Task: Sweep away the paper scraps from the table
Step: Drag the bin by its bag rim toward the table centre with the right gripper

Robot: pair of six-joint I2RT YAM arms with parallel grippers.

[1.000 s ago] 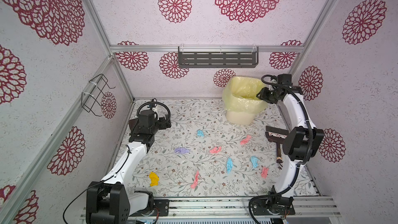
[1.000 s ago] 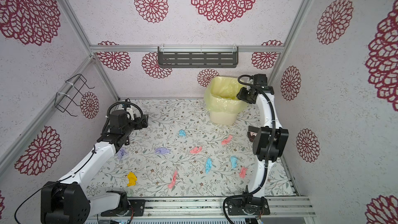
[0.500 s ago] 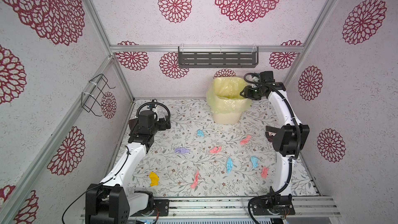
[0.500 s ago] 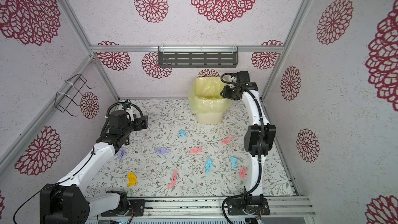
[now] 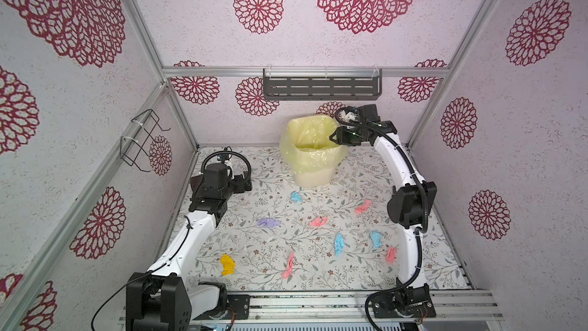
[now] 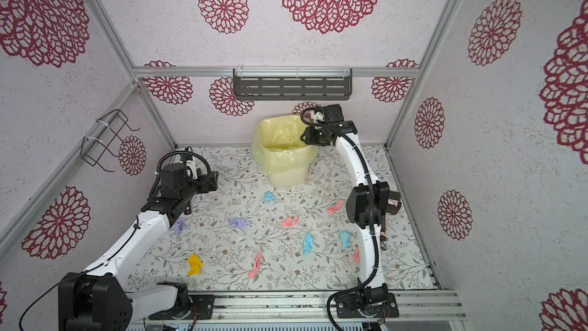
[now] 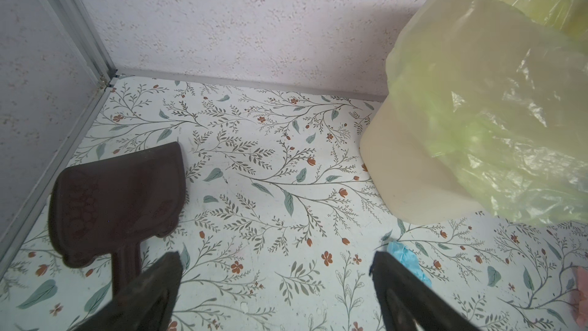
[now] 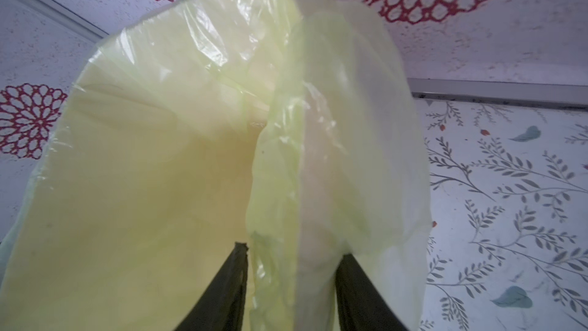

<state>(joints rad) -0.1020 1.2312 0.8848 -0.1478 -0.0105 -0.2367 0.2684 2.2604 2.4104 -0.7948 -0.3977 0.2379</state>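
Observation:
Several paper scraps lie scattered on the table (image 5: 273,186): blue (image 5: 296,196), lilac (image 5: 269,222), pink (image 5: 318,221) and yellow (image 5: 227,264) ones among them. My left gripper (image 5: 243,183) hovers open and empty over the table's back left; in the left wrist view (image 7: 276,261) a blue scrap (image 7: 409,259) lies beside one finger. My right gripper (image 5: 334,136) is shut on the rim of the cream trash bin (image 5: 313,160) lined with a yellow bag. The right wrist view (image 8: 292,251) shows the bin's wall and bag (image 8: 159,186) pinched between the fingers.
A brown dustpan (image 7: 117,199) lies flat by the left wall, just beyond the left gripper. A brown brush (image 6: 393,206) lies near the right wall, mostly hidden behind the right arm's elbow. A grey shelf (image 5: 321,87) and a wire rack (image 5: 143,141) hang on the walls.
The right gripper has dragged the bin leftward along the back wall, away from the right corner. The left arm has barely moved and its gripper stays open.

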